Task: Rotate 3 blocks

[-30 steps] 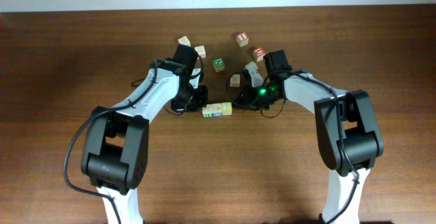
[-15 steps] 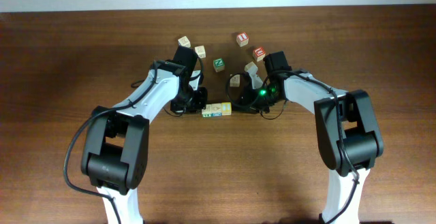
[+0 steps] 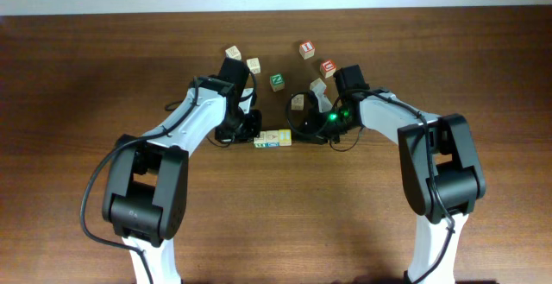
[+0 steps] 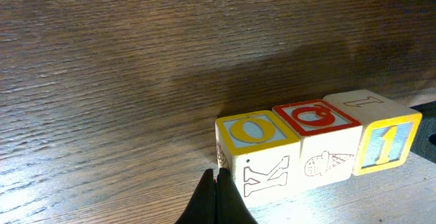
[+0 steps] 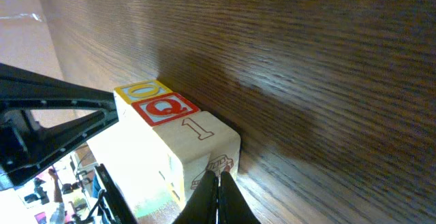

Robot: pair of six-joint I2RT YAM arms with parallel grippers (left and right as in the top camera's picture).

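Observation:
Three wooden letter blocks (image 3: 272, 139) lie end to end in a short row between my two arms. In the left wrist view they are a yellow-topped O block (image 4: 257, 130), a red-topped Q block (image 4: 317, 117) and a pale block with a blue-and-yellow 1 face (image 4: 388, 142). My left gripper (image 4: 216, 178) is shut and empty, its tips touching the O block's outer end. My right gripper (image 5: 219, 178) is shut too, its tips against the car picture on the pale 1 block (image 5: 201, 132) at the opposite end. From above, the left gripper (image 3: 251, 136) and right gripper (image 3: 296, 135) flank the row.
Loose cubes lie behind the row: two pale ones (image 3: 232, 53) (image 3: 254, 65), a green-faced one (image 3: 277, 81), red-marked ones (image 3: 306, 49) (image 3: 328, 66), and a pale one (image 3: 297, 102) close to my right arm. The table's far edge runs along the top.
The row of three blocks has slid slightly to the left, with the right gripper following behind it. Both grippers stay shut.

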